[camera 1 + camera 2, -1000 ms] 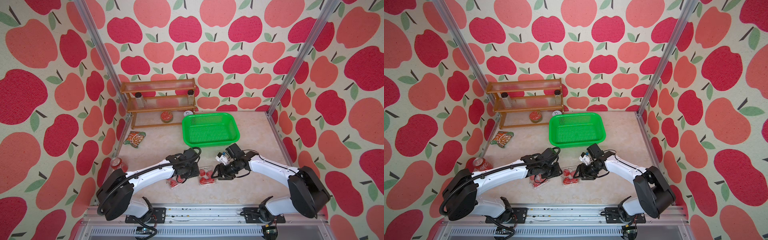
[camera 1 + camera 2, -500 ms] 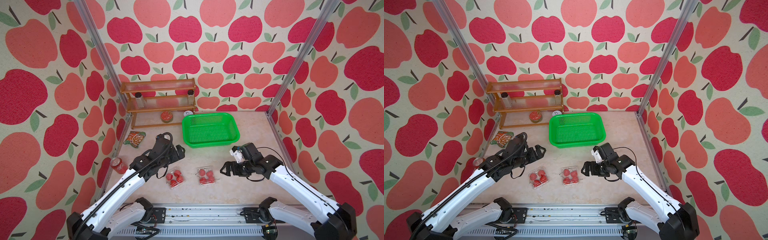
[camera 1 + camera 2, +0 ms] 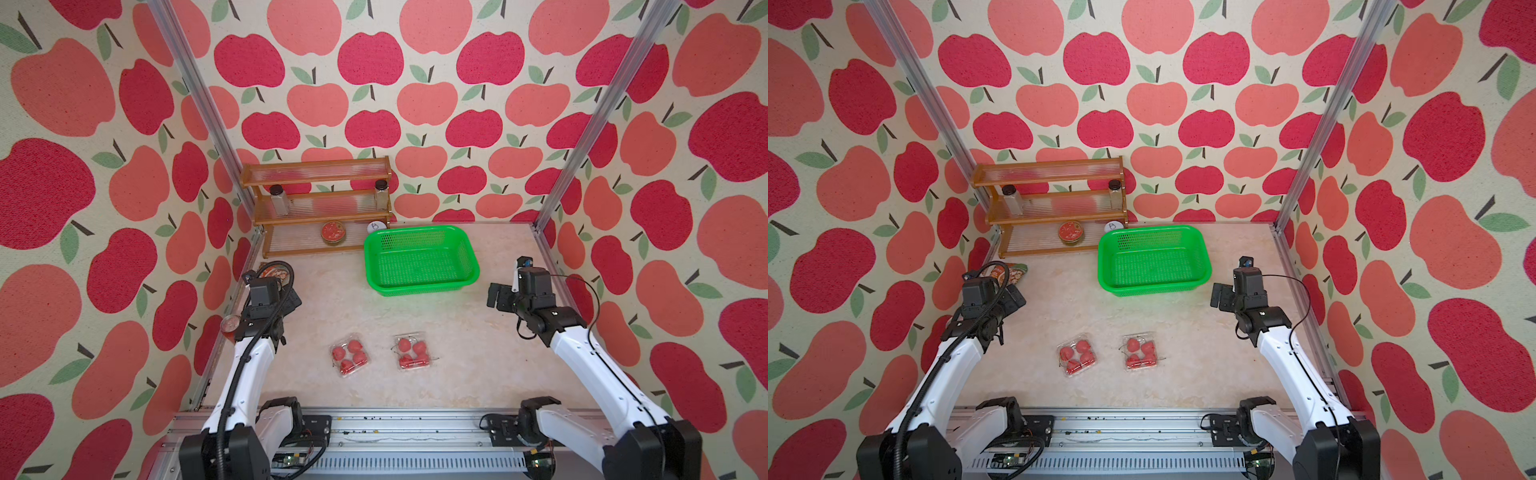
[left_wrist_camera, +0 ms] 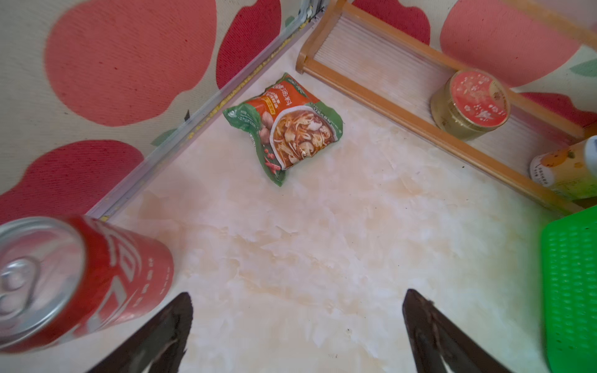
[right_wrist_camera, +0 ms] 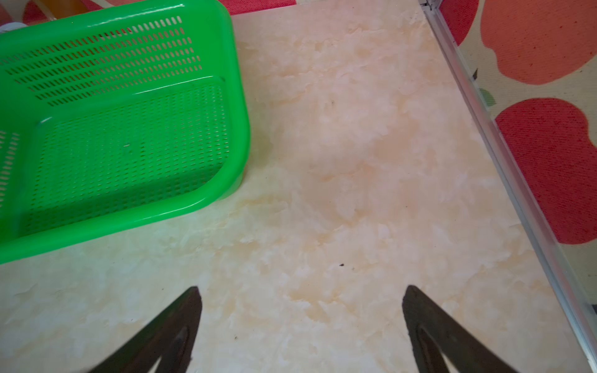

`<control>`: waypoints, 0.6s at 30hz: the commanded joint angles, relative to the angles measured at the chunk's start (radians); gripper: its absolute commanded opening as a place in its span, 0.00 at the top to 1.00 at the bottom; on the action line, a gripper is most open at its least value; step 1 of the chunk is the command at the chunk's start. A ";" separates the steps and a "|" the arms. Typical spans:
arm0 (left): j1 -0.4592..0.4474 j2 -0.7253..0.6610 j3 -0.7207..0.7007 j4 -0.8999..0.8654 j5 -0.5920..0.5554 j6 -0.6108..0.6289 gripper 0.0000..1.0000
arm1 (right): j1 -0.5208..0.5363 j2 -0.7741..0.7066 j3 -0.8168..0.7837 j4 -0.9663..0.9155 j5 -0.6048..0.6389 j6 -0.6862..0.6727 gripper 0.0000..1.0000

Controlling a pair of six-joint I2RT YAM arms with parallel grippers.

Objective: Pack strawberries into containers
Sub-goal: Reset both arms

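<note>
Clear plastic containers [image 3: 426,338] holding red strawberries [image 3: 354,345], between both claws and much nearer the arm bases, left gripper [image 4: 297,294] spread wide, empty, right gripper [image 5: 302,288] likewise, green basket [image 5: 240,129] near it.

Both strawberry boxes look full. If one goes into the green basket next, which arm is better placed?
Right, probably. The right gripper hangs open beside the green basket, with one container on its side. The left gripper, also open, sits farther off by the soda can.
</note>
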 commanded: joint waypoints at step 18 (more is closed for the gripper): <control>-0.005 0.496 -0.048 0.724 0.221 0.312 0.01 | -0.140 0.369 -0.250 0.882 0.002 -0.254 0.01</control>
